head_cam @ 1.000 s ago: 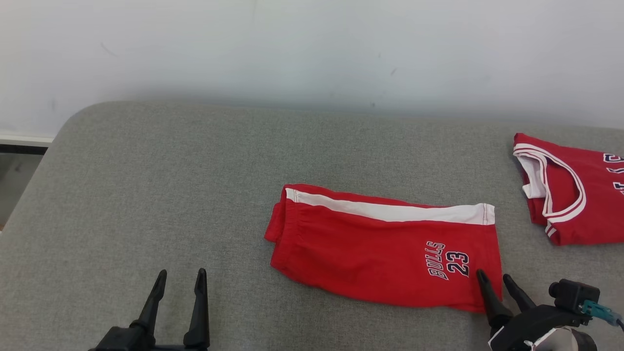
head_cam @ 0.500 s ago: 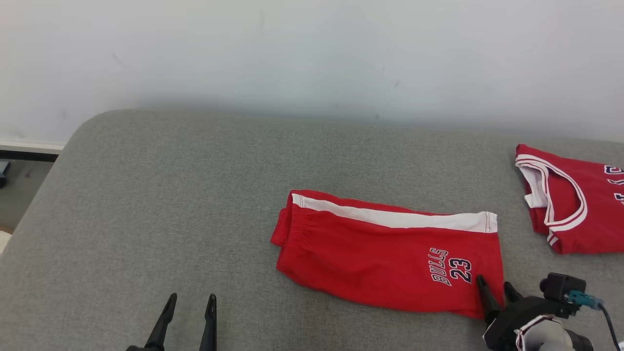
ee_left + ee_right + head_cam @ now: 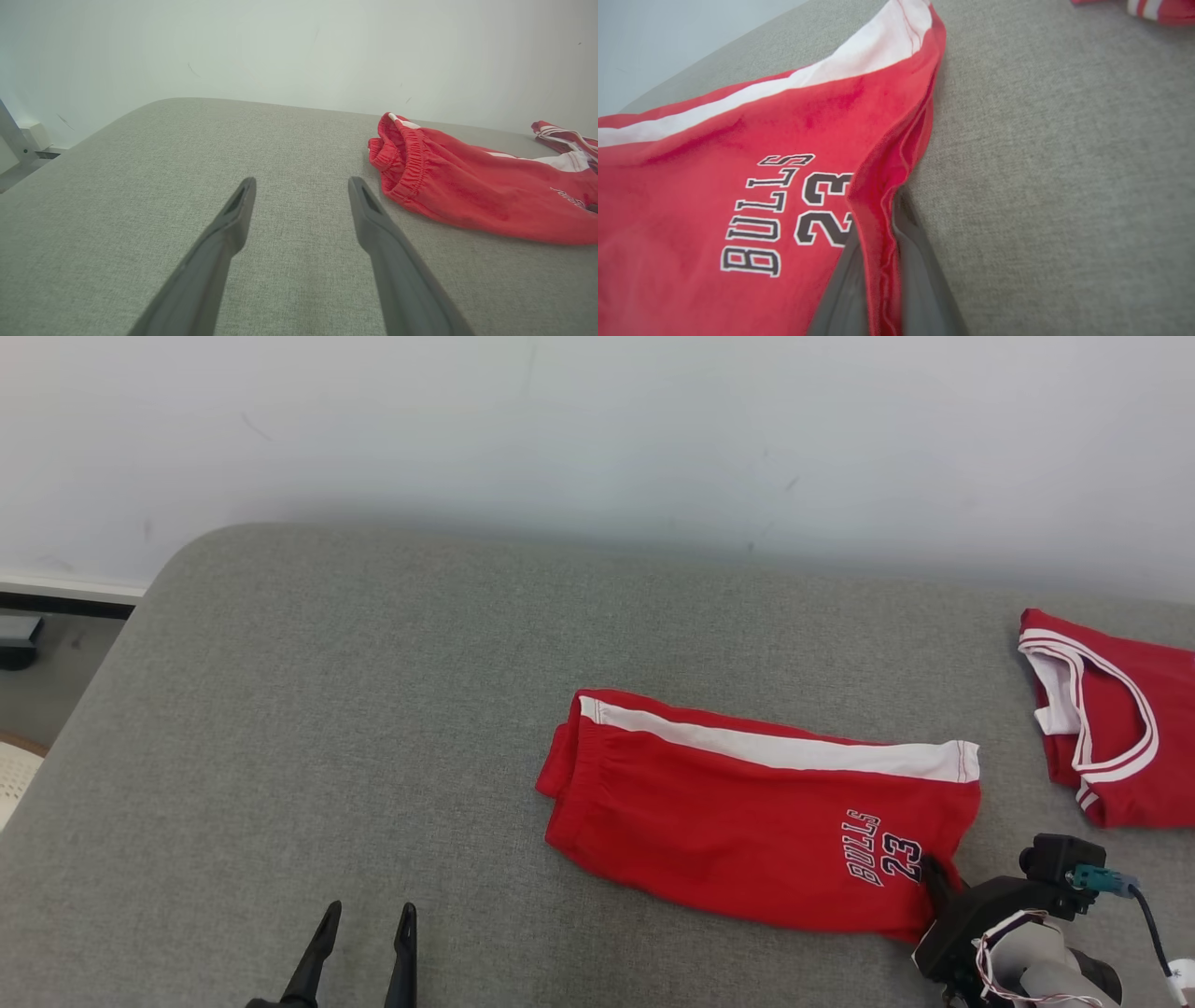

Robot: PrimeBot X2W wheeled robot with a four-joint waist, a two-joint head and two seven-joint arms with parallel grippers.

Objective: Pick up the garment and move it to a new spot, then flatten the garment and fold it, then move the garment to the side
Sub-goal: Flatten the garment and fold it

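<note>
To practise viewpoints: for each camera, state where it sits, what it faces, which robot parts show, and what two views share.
Head view: from the head, down onto cushion and shorts; left end effector open, right end effector shut on shorts.
Left wrist view: on that wrist, facing over cushion toward wall; own spread fingers.
Right wrist view: on that wrist, facing the pinched hem; own fingers.
Head and right wrist share the "BULLS 23" print.

The red shorts (image 3: 747, 812) lie folded flat on the grey bench (image 3: 373, 709), right of its middle, with the elastic waistband (image 3: 411, 163) to the left and the leg hem to the right. A white side stripe (image 3: 775, 751) runs along the far edge, and a dark "BULLS 23" print (image 3: 882, 859) sits near the hem. The near hem corner is bunched into a raised ridge, pinched in the closed jaws of the right gripper (image 3: 934, 875).
</note>
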